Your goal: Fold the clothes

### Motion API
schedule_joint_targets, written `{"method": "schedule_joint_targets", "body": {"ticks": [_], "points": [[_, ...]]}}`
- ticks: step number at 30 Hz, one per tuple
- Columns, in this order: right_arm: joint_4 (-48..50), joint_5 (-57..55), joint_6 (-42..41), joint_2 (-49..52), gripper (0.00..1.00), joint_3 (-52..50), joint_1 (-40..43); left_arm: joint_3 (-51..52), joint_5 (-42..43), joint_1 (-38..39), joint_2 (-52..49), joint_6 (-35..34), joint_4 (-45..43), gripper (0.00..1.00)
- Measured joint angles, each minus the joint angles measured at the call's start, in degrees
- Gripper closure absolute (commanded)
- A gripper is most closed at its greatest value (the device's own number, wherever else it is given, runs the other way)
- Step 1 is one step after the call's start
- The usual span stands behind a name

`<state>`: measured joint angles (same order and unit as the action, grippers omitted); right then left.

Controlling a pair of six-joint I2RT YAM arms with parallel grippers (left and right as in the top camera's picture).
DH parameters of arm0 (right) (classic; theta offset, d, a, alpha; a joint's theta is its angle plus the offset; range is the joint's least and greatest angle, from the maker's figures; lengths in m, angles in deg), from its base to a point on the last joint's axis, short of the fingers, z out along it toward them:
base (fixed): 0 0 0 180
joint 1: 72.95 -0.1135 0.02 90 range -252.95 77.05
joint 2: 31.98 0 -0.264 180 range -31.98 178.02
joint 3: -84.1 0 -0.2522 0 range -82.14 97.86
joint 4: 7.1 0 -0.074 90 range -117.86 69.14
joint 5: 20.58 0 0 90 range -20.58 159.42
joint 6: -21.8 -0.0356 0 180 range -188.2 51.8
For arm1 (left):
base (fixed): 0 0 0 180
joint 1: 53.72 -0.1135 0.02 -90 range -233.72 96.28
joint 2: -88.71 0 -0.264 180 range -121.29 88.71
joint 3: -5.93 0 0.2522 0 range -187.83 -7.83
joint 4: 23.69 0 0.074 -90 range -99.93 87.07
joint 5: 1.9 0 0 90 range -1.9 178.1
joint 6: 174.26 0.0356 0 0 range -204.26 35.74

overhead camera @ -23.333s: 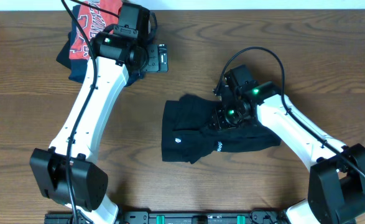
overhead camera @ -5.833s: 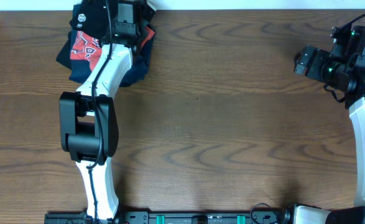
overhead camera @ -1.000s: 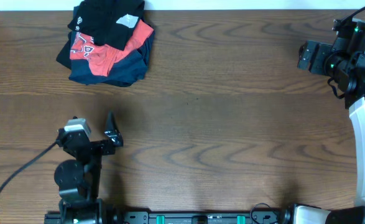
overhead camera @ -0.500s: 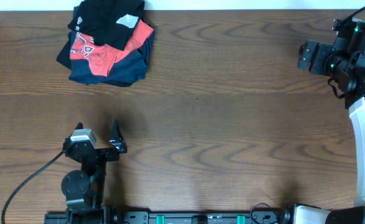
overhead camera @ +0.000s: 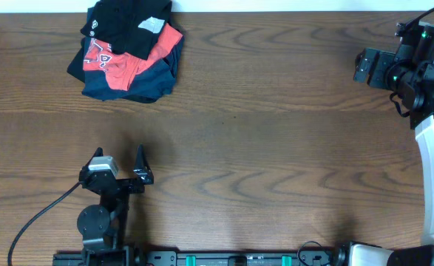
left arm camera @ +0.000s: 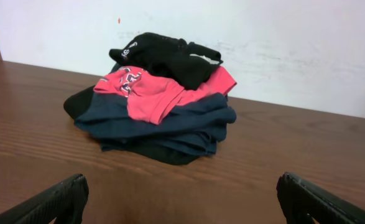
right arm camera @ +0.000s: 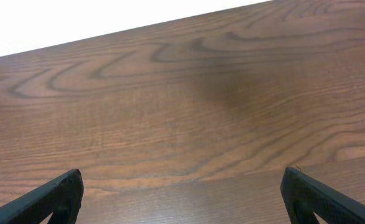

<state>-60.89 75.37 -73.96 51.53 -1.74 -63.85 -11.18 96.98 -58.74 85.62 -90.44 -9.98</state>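
Overhead, far-left corner: the black T-shirt [overhead camera: 124, 22] sits atop the red shirt [overhead camera: 117, 59], left hand [overhead camera: 119, 157] and right hand [overhead camera: 358, 66] both released and empty; left wrist faces that stack, right wrist sees bare tabletop [right arm camera: 182, 93], so I'd park well clear, nudging nothing.

Black T-shirt [left arm camera: 170, 57] tops red shirt [left arm camera: 163, 90], navy garment [left arm camera: 163, 124] (tool [left arm camera: 181, 199] wide).

black T-shirt [overhead camera: 128, 18]: went from the middle onto the pile [overhead camera: 131, 74], far-left corner
left claw [overhead camera: 119, 157]: backed off the pile, down to the near edge
right claw [overhead camera: 363, 66]: swung from the middle out far right
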Motion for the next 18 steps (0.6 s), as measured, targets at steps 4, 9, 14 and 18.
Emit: {"method": "schedule_joint_targets", "body": {"ticks": [4,9,14,18], "points": [[0.0,0.0,0.0,0.0,0.01,0.0,0.0,2.4,0.0,0.0,2.0,0.0,0.1,0.02],[0.0,0.0,0.0,0.0,0.01,0.0,0.0,2.5,0.0,0.4,2.4,0.0,-0.1,0.02],[0.0,0.0,0.0,0.0,0.01,0.0,0.0,2.5,-0.3,0.4,2.4,0.0,0.9,0.02],[0.0,0.0,0.0,0.0,0.01,0.0,0.0,2.4,-0.3,0.4,2.4,0.0,0.9,0.02]]}}
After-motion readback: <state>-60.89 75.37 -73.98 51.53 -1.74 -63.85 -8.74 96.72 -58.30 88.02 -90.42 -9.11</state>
